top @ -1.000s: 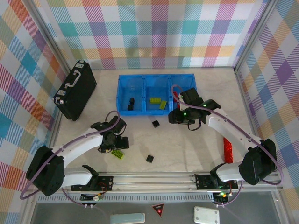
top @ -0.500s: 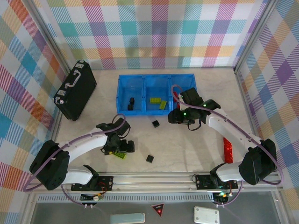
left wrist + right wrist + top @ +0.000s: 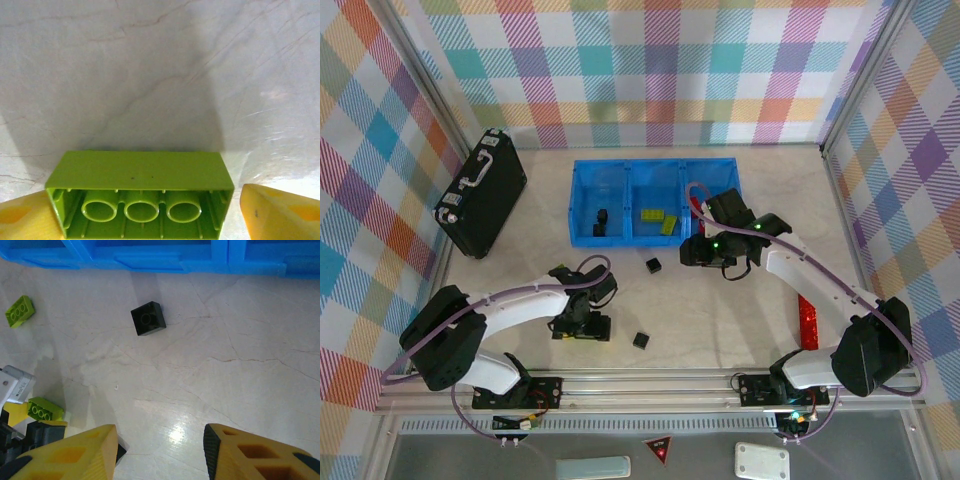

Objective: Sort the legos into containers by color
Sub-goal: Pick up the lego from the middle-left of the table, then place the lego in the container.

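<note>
Tray (image 3: 626,195): blue, three cells, just beyond right pincer (image 3: 160,432)
Left pincer (image 3: 582,326): jaws wide, astride lime brick (image 3: 140,172) on the table (image 3: 150,75), a gap showing on one side
Right pincer: jaws parted, nothing between
Red brick (image 3: 808,322): well behind right pincer
Black cube (image 3: 148,318): ahead of right pincer, short of tray

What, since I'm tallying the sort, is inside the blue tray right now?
In the tray: left compartment, two black cubes; middle, two lime-green bricks; right, a sliver of red, the rest covered by the right arm.
</note>
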Available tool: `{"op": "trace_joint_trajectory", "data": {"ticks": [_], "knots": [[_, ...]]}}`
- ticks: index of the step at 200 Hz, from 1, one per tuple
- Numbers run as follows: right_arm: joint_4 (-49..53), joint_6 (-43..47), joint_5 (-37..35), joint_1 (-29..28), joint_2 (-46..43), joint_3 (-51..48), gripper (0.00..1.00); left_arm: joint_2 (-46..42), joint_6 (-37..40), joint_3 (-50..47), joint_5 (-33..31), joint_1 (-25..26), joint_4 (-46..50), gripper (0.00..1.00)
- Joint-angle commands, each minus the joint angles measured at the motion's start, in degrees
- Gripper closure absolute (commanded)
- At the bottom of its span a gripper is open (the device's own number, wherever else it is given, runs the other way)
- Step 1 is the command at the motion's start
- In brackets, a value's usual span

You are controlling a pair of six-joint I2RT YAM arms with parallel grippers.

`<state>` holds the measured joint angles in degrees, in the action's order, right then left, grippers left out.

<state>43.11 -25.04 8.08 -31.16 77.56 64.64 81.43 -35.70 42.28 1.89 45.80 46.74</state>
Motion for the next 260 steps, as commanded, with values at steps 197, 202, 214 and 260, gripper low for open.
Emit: {"op": "trace_joint_trajectory", "data": {"ticks": [197,202,214,260], "knots": [[2.3,1.7,-1.2,-0.2,-1.0,0.5,0.49,0.7,1.4,14.5,-7.4,0.8,9.0,0.33],[2.4,1.7,-1.4,-0.3,-1.3,0.5,0.49,1.0,1.7,15.5,-7.6,0.8,9.1,0.33],[3.0,1.7,-2.2,-0.3,-1.9,0.5,0.49,2.3,2.4,17.9,-7.7,0.8,9.3,0.33],[6.2,1.5,-5.1,-0.2,-4.8,1.1,0.48,8.8,6.0,27.5,-8.0,0.4,8.8,0.33]]}}
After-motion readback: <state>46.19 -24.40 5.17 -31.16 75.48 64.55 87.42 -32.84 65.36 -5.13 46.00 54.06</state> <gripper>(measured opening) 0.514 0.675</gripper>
